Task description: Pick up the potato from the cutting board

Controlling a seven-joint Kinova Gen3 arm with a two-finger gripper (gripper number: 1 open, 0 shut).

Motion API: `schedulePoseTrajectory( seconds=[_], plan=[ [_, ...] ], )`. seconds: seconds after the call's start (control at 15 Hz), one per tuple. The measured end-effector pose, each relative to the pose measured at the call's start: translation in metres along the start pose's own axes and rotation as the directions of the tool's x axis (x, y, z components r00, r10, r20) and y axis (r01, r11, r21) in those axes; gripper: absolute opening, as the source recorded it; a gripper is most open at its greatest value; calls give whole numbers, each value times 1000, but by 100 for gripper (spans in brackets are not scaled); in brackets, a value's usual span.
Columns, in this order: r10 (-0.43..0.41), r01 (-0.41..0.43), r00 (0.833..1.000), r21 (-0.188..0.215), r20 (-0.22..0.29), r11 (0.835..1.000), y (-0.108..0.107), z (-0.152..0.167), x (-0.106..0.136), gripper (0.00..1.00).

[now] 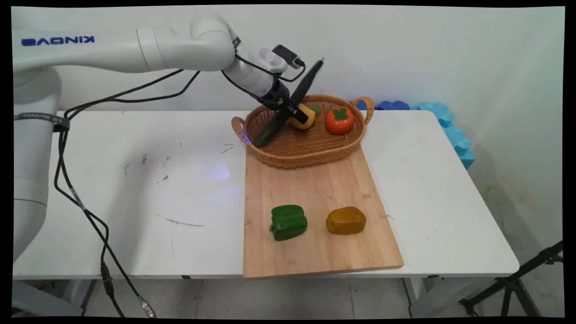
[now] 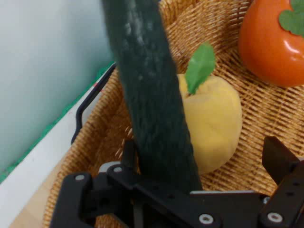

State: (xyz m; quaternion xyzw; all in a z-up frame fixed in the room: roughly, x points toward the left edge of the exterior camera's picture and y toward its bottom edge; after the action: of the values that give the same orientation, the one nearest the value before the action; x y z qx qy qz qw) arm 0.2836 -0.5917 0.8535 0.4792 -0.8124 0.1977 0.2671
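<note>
Hanging over the wicker basket (image 1: 310, 148), the pincer (image 1: 284, 109) has a long dark-green cucumber (image 1: 288, 105) between its fingers. In the hand view one finger (image 2: 280, 161) stands well out to the side with a gap between it and the cucumber, while the other is hidden behind the vegetable — so the cucumber sits in the pincer, but the fingers are wide open and do not press on it.

The cucumber's long axis runs steeply slantwise: from the pincer one end rises up and away toward the wall, the other drops down toward the basket's near-left rim, low inside the basket, though whether it touches the weave cannot be made out. Just beyond the pincer, close beside the cucumber, lies a yellow fruit with a green leaf (image 2: 213, 118); farther off on the same side sits an orange persimmon (image 1: 339, 119), also in the basket.

Below the pincer the basket rests partly on a wooden cutting board (image 1: 315, 252), which lies on the white desk (image 1: 135, 202). Well apart from the pincer, toward the board's near end, sit a green pepper (image 1: 288, 222) and a brown lump (image 1: 345, 220) side by side. Blue foam pieces (image 1: 450, 130) lie past the desk's far corner — behind them, a pale wall.
</note>
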Motion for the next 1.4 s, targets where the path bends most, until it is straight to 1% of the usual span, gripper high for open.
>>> schedulePoseTrajectory(
  seconds=[0.27,0.47,0.8,0.93,1.2,1.4],
  plan=[
    [11,-11,999,-15,-30,1000,8,-11,5,100],
    [24,-25,998,-32,-52,999,18,-28,13,100],
    [54,-61,994,-74,-94,995,38,-77,31,100],
    [77,-87,992,-97,-104,992,48,-105,37,100],
    [132,-146,986,-150,-97,978,73,-155,43,100],
    [164,-175,984,-196,-69,965,97,-181,37,100]
  ],
)
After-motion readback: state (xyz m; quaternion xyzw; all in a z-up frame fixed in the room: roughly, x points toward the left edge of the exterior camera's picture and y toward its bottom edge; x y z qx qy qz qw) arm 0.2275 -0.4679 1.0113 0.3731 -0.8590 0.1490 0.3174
